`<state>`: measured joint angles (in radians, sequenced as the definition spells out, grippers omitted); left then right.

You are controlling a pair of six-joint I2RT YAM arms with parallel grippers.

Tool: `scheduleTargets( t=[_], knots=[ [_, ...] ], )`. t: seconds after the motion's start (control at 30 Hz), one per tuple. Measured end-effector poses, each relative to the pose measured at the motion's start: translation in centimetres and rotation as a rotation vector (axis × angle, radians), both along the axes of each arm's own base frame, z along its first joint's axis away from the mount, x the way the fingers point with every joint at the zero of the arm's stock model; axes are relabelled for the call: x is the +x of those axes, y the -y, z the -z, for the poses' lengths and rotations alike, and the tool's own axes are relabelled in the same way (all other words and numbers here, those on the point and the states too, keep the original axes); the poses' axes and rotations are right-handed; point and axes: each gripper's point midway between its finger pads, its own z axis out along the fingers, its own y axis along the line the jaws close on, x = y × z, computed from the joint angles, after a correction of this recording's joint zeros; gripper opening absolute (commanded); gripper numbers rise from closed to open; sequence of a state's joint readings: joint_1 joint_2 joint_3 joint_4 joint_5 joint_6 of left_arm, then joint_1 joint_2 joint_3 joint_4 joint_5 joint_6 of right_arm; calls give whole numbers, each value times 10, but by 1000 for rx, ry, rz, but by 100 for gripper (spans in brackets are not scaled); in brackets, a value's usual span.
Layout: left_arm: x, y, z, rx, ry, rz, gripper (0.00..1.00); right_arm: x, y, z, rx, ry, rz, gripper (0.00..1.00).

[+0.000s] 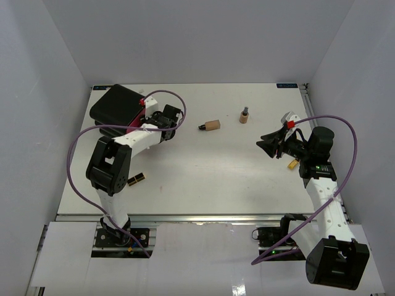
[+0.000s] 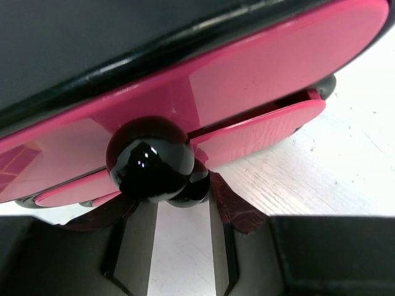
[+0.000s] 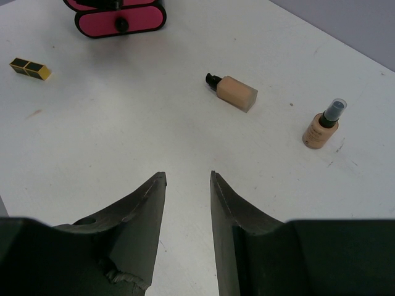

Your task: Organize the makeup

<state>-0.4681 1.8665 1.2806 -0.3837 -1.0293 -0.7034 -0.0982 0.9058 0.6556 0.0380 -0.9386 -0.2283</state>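
A beige black-capped foundation tube (image 1: 211, 125) lies mid-table; it also shows in the right wrist view (image 3: 236, 92). A tiny tan bottle (image 1: 244, 115) (image 3: 322, 126) stands upright to its right. One gold-and-black lipstick (image 1: 136, 180) (image 3: 29, 68) lies near the left arm. Another lipstick (image 1: 292, 164) lies by the right arm. My left gripper (image 1: 148, 120) (image 2: 183, 197) is at the case's pink drawers, closed round a small black drawer knob (image 2: 192, 187); that drawer (image 2: 259, 129) sits slightly out. My right gripper (image 1: 266, 145) (image 3: 187, 176) is open and empty above bare table. No palettes show.
The large black-and-pink case (image 1: 117, 108) (image 3: 117, 18) stands at the back left corner. A bigger black knob (image 2: 150, 158) of the drawer above hides my left fingertip. White walls enclose the table on three sides.
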Motion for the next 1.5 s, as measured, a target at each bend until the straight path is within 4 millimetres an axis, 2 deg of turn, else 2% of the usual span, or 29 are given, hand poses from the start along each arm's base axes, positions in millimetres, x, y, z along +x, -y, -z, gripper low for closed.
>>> scheduleTargets(
  t=[0.13, 0.47, 0.7, 0.83, 0.9, 1.0, 1.33, 1.5],
  knots=[
    [-7, 10, 1, -10, -3, 30, 10, 0, 0, 0, 0, 0, 0, 41],
    [-40, 56, 2, -43, 9, 121, 14, 0, 1, 0, 0, 1, 4, 41],
    [-48, 65, 8, -72, 5, 127, 20, 1, 2, 0, 0, 1, 6, 42],
    [-49, 68, 9, -86, 5, 130, 39, 1, 2, 0, 0, 2, 6, 45],
    [-51, 70, 9, -90, 1, 135, 52, 1, 2, 0, -1, 3, 6, 49],
    [-53, 73, 8, -113, -4, 147, 64, 1, 2, 0, -4, 6, 5, 52],
    [-58, 98, -17, -238, -3, 288, 86, 0, 1, -1, -7, 14, -3, 57],
    [-66, 119, -17, -291, -43, 467, 97, 0, 1, -1, -7, 15, -4, 61]
  ],
)
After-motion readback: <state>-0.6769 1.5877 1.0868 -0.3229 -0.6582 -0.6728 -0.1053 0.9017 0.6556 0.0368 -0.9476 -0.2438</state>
